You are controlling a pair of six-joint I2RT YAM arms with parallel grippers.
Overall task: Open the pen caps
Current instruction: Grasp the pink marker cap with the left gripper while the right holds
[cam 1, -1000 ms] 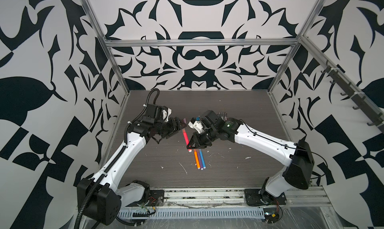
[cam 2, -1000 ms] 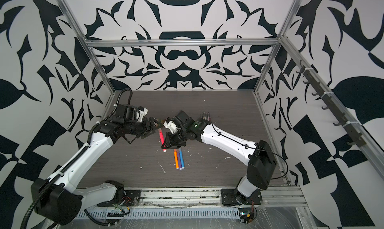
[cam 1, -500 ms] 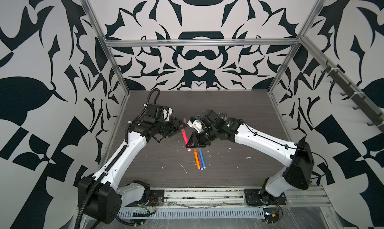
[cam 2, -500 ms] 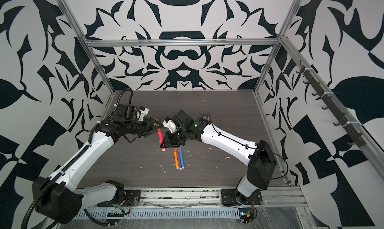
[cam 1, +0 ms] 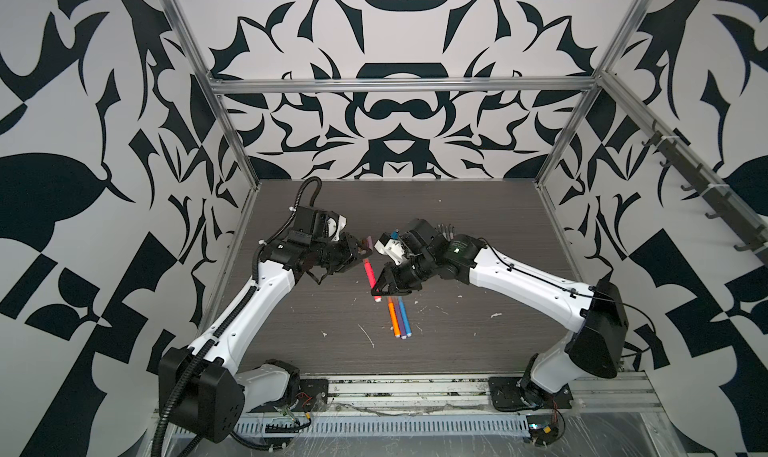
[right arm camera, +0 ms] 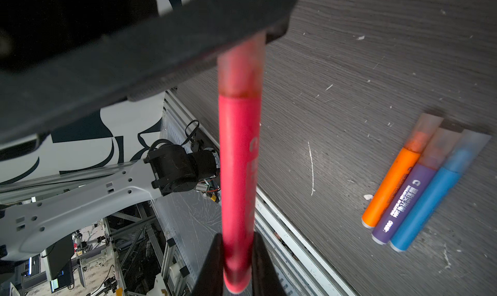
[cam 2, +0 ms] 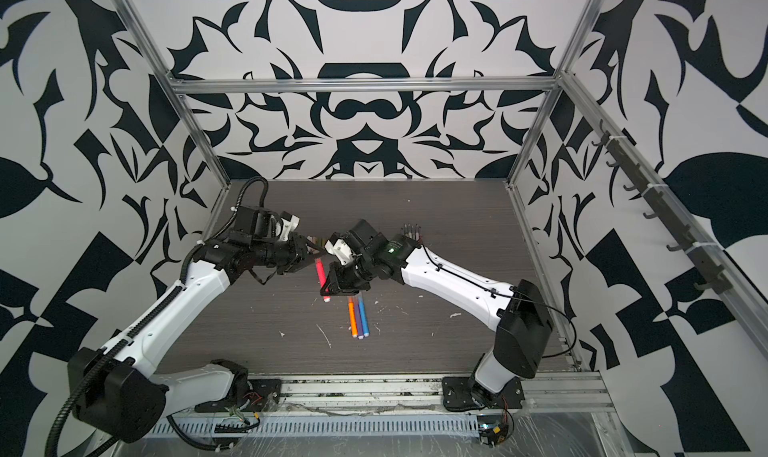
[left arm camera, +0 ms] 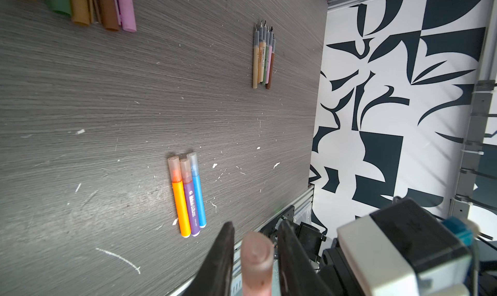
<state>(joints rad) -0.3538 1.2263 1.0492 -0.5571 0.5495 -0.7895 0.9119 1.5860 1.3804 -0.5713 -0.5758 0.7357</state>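
Pink pen (right arm camera: pixel 238 160): right claw (right arm camera: pixel 238 235) pinching its tail; left claw (left arm camera: pixel 256 224) straddling its cap (left arm camera: pixel 256 257), gaps showing; advised: clamp squarely, pull straight along pen.

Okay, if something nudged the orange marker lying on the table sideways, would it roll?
Probably: the orange marker looks round and smooth, so it should roll toward its open side. Pushed toward the purple marker touching it, it would likely shove that along instead. The plastic barrel seems rigid.
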